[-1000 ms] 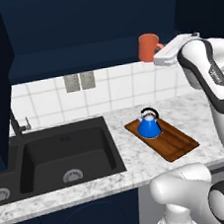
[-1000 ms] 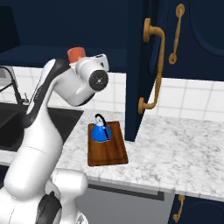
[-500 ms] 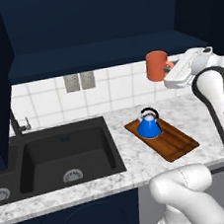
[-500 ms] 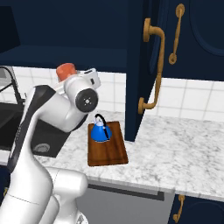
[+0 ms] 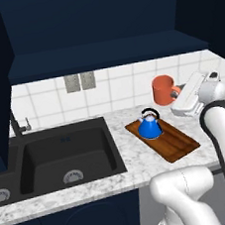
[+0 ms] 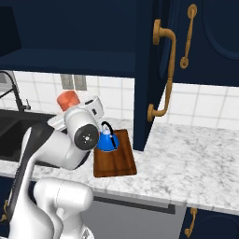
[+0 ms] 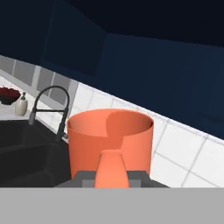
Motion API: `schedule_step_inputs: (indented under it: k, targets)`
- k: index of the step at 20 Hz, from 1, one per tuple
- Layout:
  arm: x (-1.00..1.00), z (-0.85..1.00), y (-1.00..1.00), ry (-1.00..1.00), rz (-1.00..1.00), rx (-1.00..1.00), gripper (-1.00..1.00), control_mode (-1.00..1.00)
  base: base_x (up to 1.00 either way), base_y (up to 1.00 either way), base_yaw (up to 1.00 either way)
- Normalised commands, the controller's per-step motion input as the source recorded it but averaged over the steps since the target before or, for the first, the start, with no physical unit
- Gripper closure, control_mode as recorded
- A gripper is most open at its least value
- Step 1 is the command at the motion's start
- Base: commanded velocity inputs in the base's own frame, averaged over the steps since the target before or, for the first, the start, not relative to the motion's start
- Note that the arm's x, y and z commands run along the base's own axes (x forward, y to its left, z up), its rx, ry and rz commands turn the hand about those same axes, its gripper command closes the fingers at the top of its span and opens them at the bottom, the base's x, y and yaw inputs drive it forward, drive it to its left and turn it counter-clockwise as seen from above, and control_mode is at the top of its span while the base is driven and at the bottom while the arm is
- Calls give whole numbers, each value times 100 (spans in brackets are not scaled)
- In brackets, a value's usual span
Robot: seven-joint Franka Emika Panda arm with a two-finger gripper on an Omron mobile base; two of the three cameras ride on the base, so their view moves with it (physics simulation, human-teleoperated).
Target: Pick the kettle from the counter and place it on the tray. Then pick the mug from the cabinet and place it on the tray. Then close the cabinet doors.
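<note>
- the cabinet doors are standing open (brass handles facing out) over the counter.
- the tray is carrying the kettle at its far end.
- the gripper is clamping the mug by its handle, upright in the air to the left of the tray.

Colours around the brown tray

On the tray stands a bright blue kettle with a black handle; higher up to its left is an orange-red mug. The counter is white-grey speckled, the sink black, the cabinet doors navy with brass-gold handles.
</note>
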Motion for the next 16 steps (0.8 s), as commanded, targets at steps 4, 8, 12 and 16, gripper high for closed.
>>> schedule_step_inputs:
  k: [4,8,12,16]
  targets:
    - [-17,-39,-17,1,0,-1,100,-100,0,0,0]
    - [0,-34,-25,1,0,0,100,-100,0,0,0]
    - [0,-48,-19,-2,-1,0,100,-100,0,0,0]
    - [0,-44,-20,-16,-3,4,100,-100,0,0,0]
